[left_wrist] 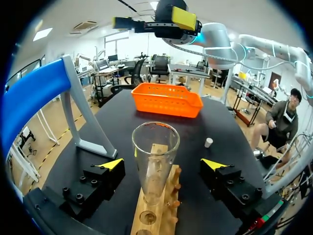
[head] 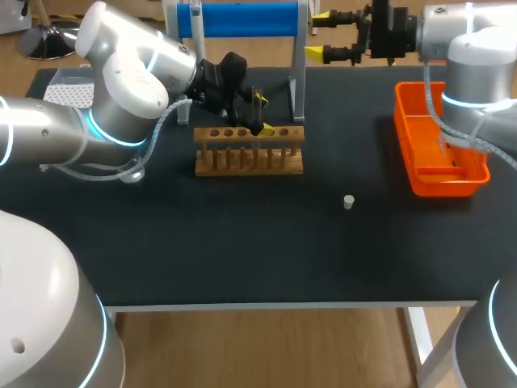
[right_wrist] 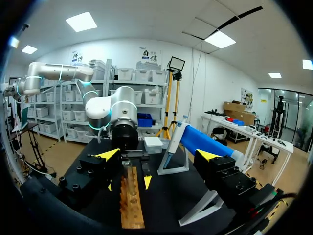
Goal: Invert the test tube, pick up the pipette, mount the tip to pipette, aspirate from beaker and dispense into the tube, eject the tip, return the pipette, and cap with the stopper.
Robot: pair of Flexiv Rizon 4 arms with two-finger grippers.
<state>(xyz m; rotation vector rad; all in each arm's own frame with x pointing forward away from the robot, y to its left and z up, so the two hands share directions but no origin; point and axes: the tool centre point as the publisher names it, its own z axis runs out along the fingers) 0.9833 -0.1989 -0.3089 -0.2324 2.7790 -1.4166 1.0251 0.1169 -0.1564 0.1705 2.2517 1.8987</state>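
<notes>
Left gripper (left_wrist: pixel 162 164) fingers stand spread at the test tube's (left_wrist: pixel 155 147) 3 and 9 o'clock, not touching; I'd stay centred and travel along its axis, sparing the glass and the rack (left_wrist: pixel 168 205).

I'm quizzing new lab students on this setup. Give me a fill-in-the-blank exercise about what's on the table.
The glass tube stands in the wooden rack with its mouth facing ___.
The fingers of the left end effector are ___, one on each side of the tube.
The white stopper lies on the table between the rack and the ___ basket.
Missing words: up; open; orange.
</notes>
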